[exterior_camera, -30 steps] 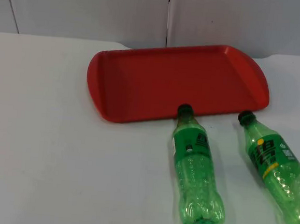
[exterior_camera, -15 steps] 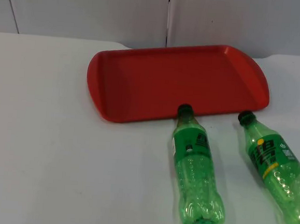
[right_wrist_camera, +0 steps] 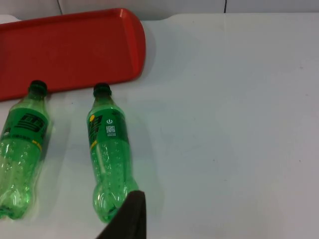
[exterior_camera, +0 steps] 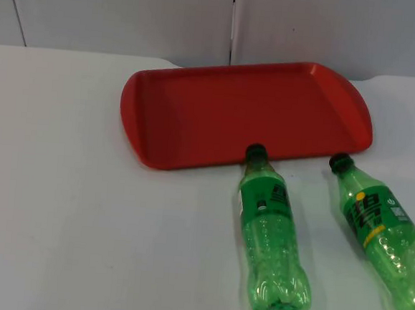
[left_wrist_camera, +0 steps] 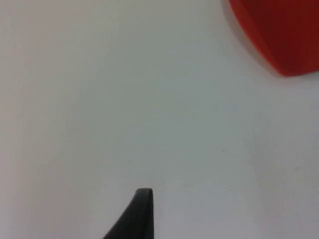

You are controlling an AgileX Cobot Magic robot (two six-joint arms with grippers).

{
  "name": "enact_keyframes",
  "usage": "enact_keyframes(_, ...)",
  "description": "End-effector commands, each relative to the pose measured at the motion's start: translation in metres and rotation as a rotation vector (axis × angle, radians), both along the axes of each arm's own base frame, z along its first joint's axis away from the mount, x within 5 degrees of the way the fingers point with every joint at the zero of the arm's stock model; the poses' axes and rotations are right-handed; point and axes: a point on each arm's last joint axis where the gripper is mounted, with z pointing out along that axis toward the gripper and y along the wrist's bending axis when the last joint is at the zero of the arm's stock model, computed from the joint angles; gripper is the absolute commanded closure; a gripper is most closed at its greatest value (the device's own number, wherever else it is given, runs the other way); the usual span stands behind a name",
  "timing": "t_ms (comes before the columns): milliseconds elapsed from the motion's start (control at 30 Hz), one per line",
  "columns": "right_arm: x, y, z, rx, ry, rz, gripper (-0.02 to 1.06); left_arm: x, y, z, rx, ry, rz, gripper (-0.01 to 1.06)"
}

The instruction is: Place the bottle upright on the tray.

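A red tray lies flat at the back middle of the white table, and its corner also shows in the left wrist view. Two green plastic bottles lie on their sides in front of it, caps pointing at the tray. The middle bottle has its cap touching the tray's front edge. The right bottle lies apart from the tray. My right gripper hovers just in front of the base of the right bottle, with the other bottle beside it. My left gripper waits over bare table near the tray.
The grey partition wall closes off the back of the table. Bare white table top stretches to the left of the bottles and tray. The right bottle's base lies close to the picture's right edge.
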Motion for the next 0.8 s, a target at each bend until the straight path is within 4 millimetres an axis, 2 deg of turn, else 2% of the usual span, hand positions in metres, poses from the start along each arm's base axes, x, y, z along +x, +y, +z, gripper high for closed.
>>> enact_keyframes(0,0.0,0.0,0.0,0.001,-0.009,-0.003,0.0,0.006,-0.001,0.002,-0.016,-0.008,-0.005,0.0)
enact_keyframes(467,0.0,0.0,0.0,0.001,-0.009,-0.003,0.0,0.051,-0.002,-0.012,-0.049,0.122,-0.004,0.0)
enact_keyframes(767,0.0,0.0,0.0,0.001,-0.009,-0.003,0.0,0.078,-0.011,-0.025,-0.135,0.192,-0.078,0.0)
